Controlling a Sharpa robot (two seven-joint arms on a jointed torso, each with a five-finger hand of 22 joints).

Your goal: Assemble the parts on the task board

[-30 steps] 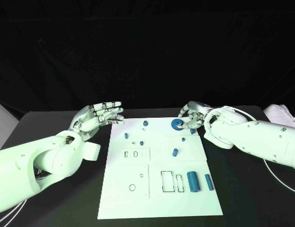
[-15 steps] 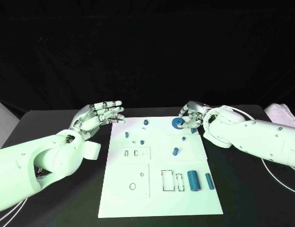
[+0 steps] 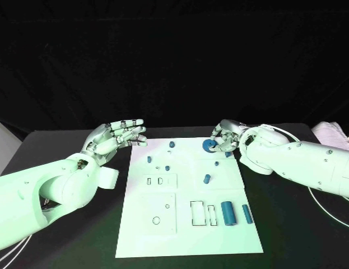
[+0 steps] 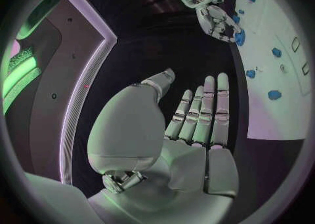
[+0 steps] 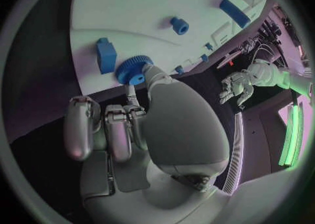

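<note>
Right hand (image 3: 227,138) pinches round blue toothed gear (image 3: 209,147) at white task board's (image 3: 189,224) 1 o'clock corner. Left hand (image 3: 113,138) — fingers apart, holding nothing — just off board's 11 o'clock corner.

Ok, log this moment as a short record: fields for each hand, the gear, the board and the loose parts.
left hand: open, fingers apart, holds nothing, beside the board's far left corner
right hand: grips the blue gear at the board's far right edge
blue gear: toothed wheel, pinched by the fingers
task board: white plate, mid table
two blue cylinders: lying side by side at the board's near right
</note>
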